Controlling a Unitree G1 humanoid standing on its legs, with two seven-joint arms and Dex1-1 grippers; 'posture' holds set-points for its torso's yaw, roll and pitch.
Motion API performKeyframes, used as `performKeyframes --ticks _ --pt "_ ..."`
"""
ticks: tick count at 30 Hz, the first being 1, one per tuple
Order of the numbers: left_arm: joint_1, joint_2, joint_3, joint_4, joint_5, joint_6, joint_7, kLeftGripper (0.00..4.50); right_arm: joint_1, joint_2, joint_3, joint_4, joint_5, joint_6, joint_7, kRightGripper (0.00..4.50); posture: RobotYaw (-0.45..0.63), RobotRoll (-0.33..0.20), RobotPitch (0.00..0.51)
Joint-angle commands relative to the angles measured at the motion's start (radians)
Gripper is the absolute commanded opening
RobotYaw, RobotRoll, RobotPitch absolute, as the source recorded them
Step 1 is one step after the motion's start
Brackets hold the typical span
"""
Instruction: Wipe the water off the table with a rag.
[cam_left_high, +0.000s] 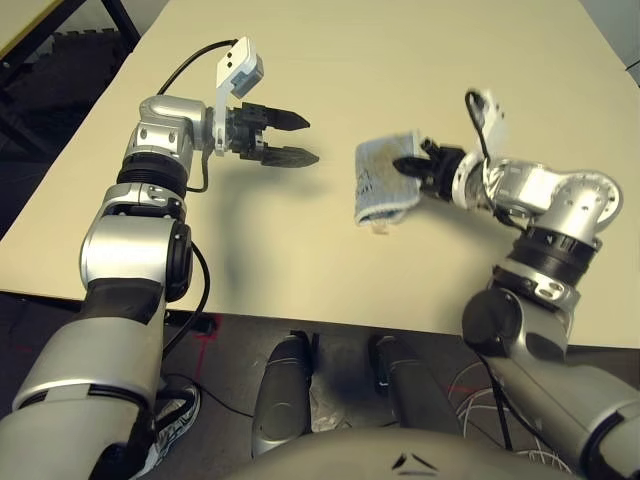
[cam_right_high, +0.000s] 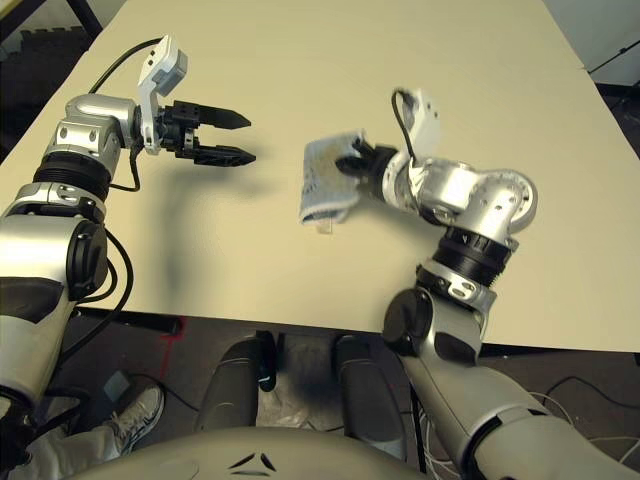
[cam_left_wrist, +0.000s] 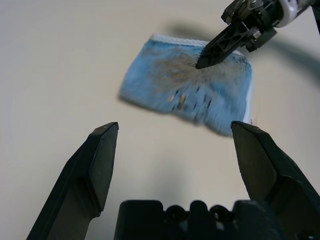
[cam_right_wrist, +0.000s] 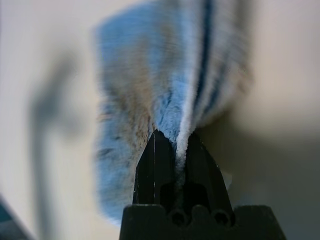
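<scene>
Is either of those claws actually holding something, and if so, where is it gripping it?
Yes. The right gripper is shut on the rag, pinching its folded edge nearest that arm. The left gripper is open and holds nothing.

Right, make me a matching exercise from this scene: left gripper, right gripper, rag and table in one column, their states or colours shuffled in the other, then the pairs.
Column one:
1. left gripper
2. right gripper
3. rag
4. table

Column two:
A. pale beige, smooth surface
B. fingers open, holding nothing
C. grey-blue with brownish stains, pinched at one edge
D. fingers closed on cloth

Pairs: 1-B, 2-D, 3-C, 4-A
</scene>
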Motion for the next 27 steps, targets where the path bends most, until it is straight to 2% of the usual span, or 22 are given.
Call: performKeyframes --ticks 1,5,10,12,14,17,19,23,27 --pt "0.011 0.013 -0.005 0.004 0.008 0.006 -0.002 4.5 0.003 -0.123 -0.03 0.084 -0.051 0.018 0.044 0.0 -0.07 0.0 0.182" --pt "0.021 0.015 -0.005 0.006 0.009 0.007 0.001 4.5 -0.034 -0.235 -0.022 0.192 -0.094 -0.006 0.098 0.0 -0.08 0.0 0.181" --pt "0.025 0.009 -0.003 0.011 0.007 0.01 0.015 4.5 -0.063 -0.253 0.015 0.238 -0.121 -0.025 0.154 0.0 -0.08 0.0 0.18" --pt "0.026 0.008 -0.003 0.009 0.006 0.012 0.017 4.5 -0.05 -0.253 0.051 0.224 -0.127 -0.026 0.181 0.68 -0.08 0.0 0.179" --pt "0.025 0.009 0.002 0.006 0.001 0.017 0.022 4.5 0.003 -0.302 0.182 0.162 -0.124 -0.065 0.266 1.16 -0.07 0.0 0.178" --pt "0.022 0.012 0.031 0.002 -0.017 0.023 0.079 4.5 0.102 -0.474 0.44 0.043 -0.166 -0.256 0.503 2.27 -0.06 0.0 0.178" --pt "0.019 0.01 0.069 0.003 -0.038 0.02 0.158 4.5 0.12 -0.57 0.518 0.026 -0.183 -0.341 0.622 3.02 -0.05 0.0 0.172" --pt "0.061 -0.016 0.159 0.012 -0.075 -0.067 0.384 4.5 0.055 -0.655 0.499 0.133 -0.225 -0.493 0.713 4.45 -0.04 0.0 0.168" --pt "0.114 -0.048 0.257 0.032 -0.115 -0.172 0.647 4.5 -0.006 -0.615 0.416 0.345 -0.305 -0.805 0.653 4.48 -0.04 0.0 0.163"
